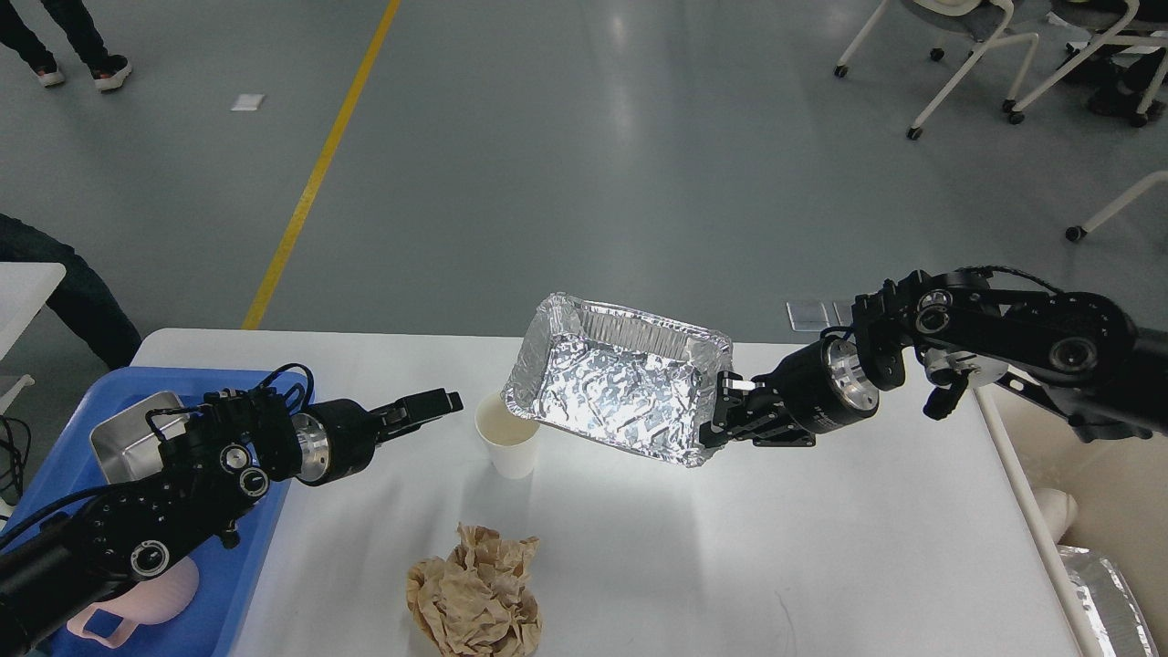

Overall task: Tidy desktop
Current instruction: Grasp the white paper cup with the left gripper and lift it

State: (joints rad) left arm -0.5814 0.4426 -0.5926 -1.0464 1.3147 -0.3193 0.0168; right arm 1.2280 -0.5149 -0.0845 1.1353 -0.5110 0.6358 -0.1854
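Three loose items remain around my white desktop: one paper cup, one crumpled brown paper, one foil tray. My left gripper, near the blue tray, holds nothing; I cannot tell whether its fingers are parted. The cup stands just right of it, nearer this arm. My right gripper pinches the foil tray's right rim, holding it tilted above the desktop, its long axis running left-right.

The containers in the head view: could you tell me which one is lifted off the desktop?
The foil tray, held tilted in the right gripper; the paper cup stands on the desktop.
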